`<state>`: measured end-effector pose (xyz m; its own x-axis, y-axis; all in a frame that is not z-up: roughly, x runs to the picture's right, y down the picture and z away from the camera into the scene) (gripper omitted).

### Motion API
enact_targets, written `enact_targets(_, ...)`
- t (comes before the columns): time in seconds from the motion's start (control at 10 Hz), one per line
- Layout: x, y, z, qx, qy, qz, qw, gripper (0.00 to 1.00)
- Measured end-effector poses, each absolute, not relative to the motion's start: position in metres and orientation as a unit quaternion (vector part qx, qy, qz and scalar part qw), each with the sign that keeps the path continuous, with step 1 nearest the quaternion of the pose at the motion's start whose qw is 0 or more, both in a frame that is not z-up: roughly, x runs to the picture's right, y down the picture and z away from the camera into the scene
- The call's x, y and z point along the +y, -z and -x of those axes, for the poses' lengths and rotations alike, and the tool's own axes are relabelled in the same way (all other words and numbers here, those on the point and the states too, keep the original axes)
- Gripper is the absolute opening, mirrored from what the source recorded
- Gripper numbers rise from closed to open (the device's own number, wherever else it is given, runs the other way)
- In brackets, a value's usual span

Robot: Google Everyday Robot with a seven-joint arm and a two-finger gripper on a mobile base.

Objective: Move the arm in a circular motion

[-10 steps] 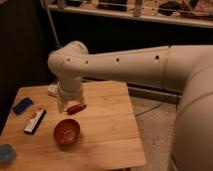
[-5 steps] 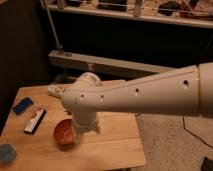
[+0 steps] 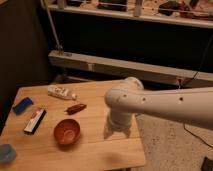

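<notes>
The off-white arm point(image 3: 165, 102) reaches in from the right edge, with a rounded joint over the table's right side. Its tapered lower segment points down, and the gripper point(image 3: 116, 133) at its tip hangs well above the wooden table point(image 3: 95, 150), to the right of the red bowl point(image 3: 67, 131). The gripper is apart from every object on the table.
On the table lie a white tube point(image 3: 61, 92), a small reddish-brown object point(image 3: 75, 108), a black and white flat packet point(image 3: 35, 120), a blue sponge point(image 3: 22, 105) and a blue object point(image 3: 6, 152) at the left edge. Behind stands a metal shelf frame point(image 3: 115, 67). Speckled floor lies to the right.
The arm has swung to the right and lower in view. Its joint and gripper moved from over the bowl toward the table's right side, uncovering the tube and the reddish-brown object.
</notes>
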<state>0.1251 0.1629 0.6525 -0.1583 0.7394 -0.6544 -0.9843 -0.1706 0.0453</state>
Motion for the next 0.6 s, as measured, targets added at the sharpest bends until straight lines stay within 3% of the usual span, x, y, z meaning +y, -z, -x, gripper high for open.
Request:
enact_targets(0.3,0.089,-0.699,-0.198,0.236,-0.795,0.198,0.523,0.65)
enact_targets(0.5,0.034,-0.721,-0.185,0.240,-0.798,0.176,0.524,0.65)
enact_targets(0.6,-0.005,-0.733,-0.141,0.235,-0.787,0.169,0.544,0.65)
